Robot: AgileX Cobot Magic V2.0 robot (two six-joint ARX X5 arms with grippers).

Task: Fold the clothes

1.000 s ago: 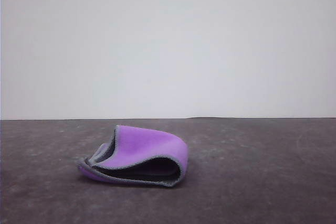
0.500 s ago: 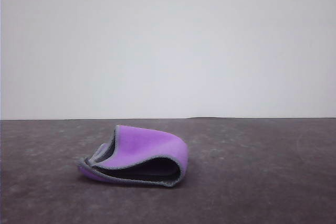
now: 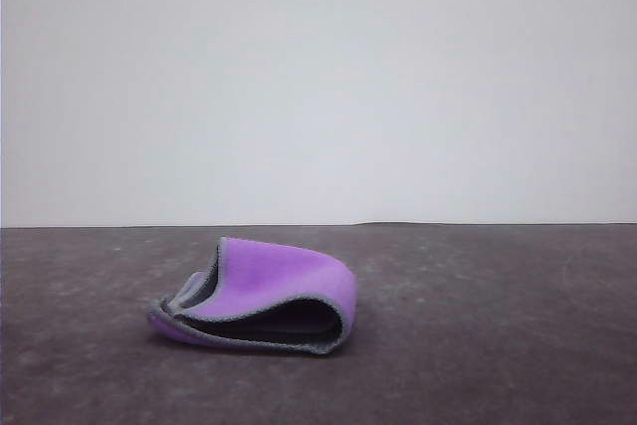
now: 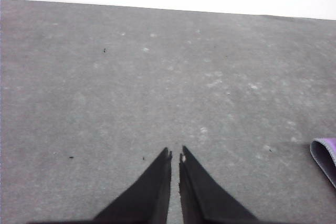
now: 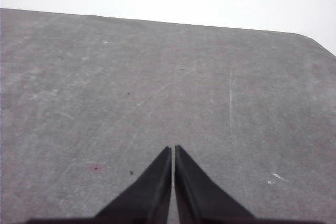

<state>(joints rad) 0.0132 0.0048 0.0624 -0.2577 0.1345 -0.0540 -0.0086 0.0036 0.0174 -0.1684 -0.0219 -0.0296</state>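
Observation:
The clothes (image 3: pixel 261 293), one small soft cloth, lie folded over on the dark table in the front view, left of centre. The purple face is outward, the dark grey face shows inside the fold, and light grey stitching runs along the edges. A corner of the clothes (image 4: pixel 326 157) shows in the left wrist view. My left gripper (image 4: pixel 175 154) is shut over bare table, apart from the cloth, holding nothing. Over bare table too, my right gripper (image 5: pixel 173 149) is shut and empty.
The dark grey table (image 3: pixel 498 345) is scuffed and speckled, and ends at a far edge before a plain white wall (image 3: pixel 318 77). In the right wrist view the table's far corner (image 5: pixel 310 40) is rounded.

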